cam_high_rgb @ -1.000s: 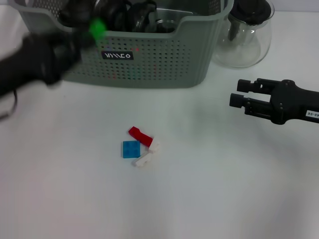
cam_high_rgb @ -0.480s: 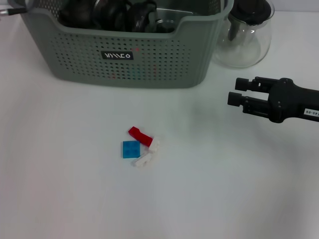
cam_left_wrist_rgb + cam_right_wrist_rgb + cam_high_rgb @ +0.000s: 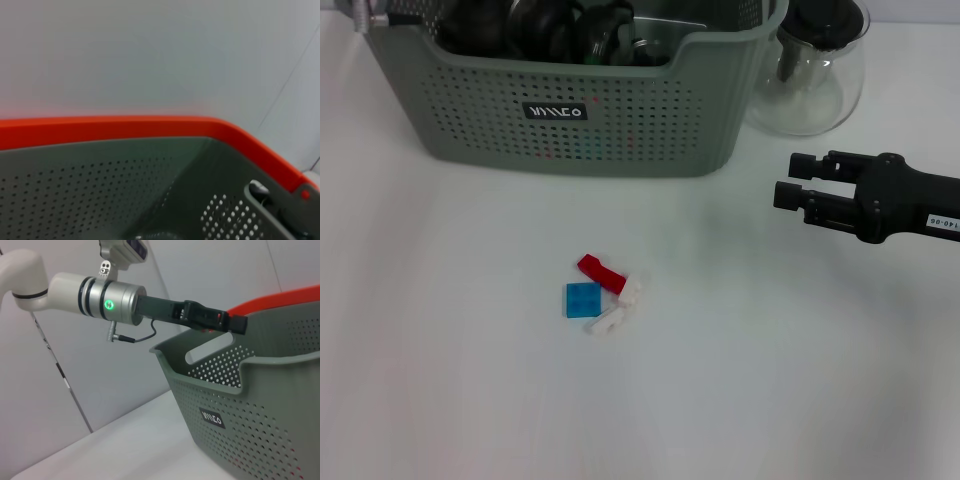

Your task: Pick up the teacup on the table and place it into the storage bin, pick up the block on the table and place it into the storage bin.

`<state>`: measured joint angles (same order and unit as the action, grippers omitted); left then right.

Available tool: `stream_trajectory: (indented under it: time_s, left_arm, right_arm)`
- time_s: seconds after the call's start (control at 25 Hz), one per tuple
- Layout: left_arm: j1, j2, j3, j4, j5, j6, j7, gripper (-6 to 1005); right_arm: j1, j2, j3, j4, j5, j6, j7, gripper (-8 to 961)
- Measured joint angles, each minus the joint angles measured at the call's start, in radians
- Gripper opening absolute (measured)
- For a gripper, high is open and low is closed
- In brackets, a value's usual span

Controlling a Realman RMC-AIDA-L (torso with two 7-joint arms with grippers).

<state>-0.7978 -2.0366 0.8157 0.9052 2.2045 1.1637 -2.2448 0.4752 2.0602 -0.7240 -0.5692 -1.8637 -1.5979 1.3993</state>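
The large grey-green perforated plastic storage bin (image 3: 580, 110) is seen at the table's far side; small red, blue and white blocks (image 3: 601, 296) lie clustered well before it. The right gripper (image 3: 788, 180) hovers spread apart, empty. The left gripper (image 3: 239, 324) is positioned over the bin's rim, slightly open and opening.

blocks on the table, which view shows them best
The head view: the blocks, red, blue and white, lie in the open on the table before the storage bin. Both wrist views show the bin, but no blocks.
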Motion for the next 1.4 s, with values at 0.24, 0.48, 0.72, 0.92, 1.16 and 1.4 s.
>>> stream_trajectory:
  time_s: [0.24, 0.48, 0.72, 0.92, 1.16, 1.4]
  left_arm:
    - [0.1, -0.023, -0.102, 0.053, -0.264, 0.137, 0.132, 461]
    - [0.295, -0.04, -0.236, -0.021, -0.645, 0.557, 0.593, 625]
    - [0.48, -0.12, -0.274, -0.032, -0.43, 0.665, 1.014, 699]
    - [0.536, -0.137, -0.29, -0.226, -0.288, 0.631, 1.268, 680]
    - [0.522, -0.134, -0.292, -0.414, -0.193, 0.474, 1.466, 657]
    - [0.502, -0.133, -0.283, -0.496, -0.164, 0.332, 1.601, 622]
  right_arm:
    - [-0.004, 0.0, 0.0, 0.0, 0.0, 0.001, -0.001, 583]
    - [-0.005, 0.0, 0.0, 0.0, 0.001, 0.002, 0.0, 583]
    - [-0.006, 0.0, 0.0, 0.0, 0.001, 0.004, 0.0, 583]
    - [-0.006, 0.0, 0.0, 0.0, 0.001, 0.006, 0.001, 583]
    - [0.001, 0.0, -0.001, 0.0, -0.003, 0.016, 0.014, 583]
    - [-0.006, 0.001, -0.002, 0.0, -0.003, 0.019, 0.014, 583]
